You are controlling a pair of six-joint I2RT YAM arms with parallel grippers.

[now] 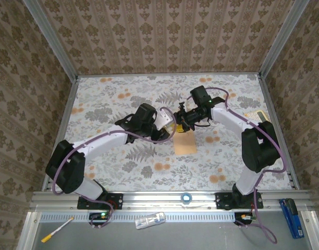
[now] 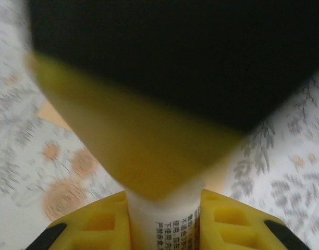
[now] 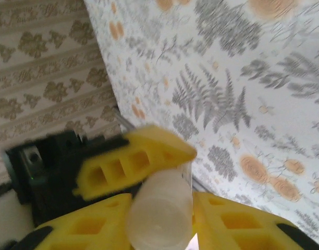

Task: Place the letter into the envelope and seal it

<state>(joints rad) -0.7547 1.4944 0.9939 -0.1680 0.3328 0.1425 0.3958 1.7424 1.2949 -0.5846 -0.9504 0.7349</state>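
Observation:
The tan envelope (image 1: 184, 141) lies flat on the floral cloth at mid-table; a corner of it shows as envelope (image 2: 49, 112) under the left wrist. The letter is hidden. Both grippers meet just above the envelope's far edge. My left gripper (image 1: 166, 132) (image 2: 164, 200) is shut on a white glue stick (image 2: 164, 224) with printed text. My right gripper (image 1: 183, 120) (image 3: 162, 200) has the stick's translucent cap (image 3: 159, 213) between its fingers, which lie close along both sides; whether they press it is unclear. The left gripper's finger (image 3: 128, 159) crosses just above the cap.
A pale yellow calculator (image 1: 255, 115) lies at the table's right edge beside the right arm. On the near rail sit a blue tape roll (image 1: 186, 197), a clear item (image 1: 150, 220), a blue tool (image 1: 291, 217) and a pen (image 1: 58, 229). Patterned walls enclose three sides.

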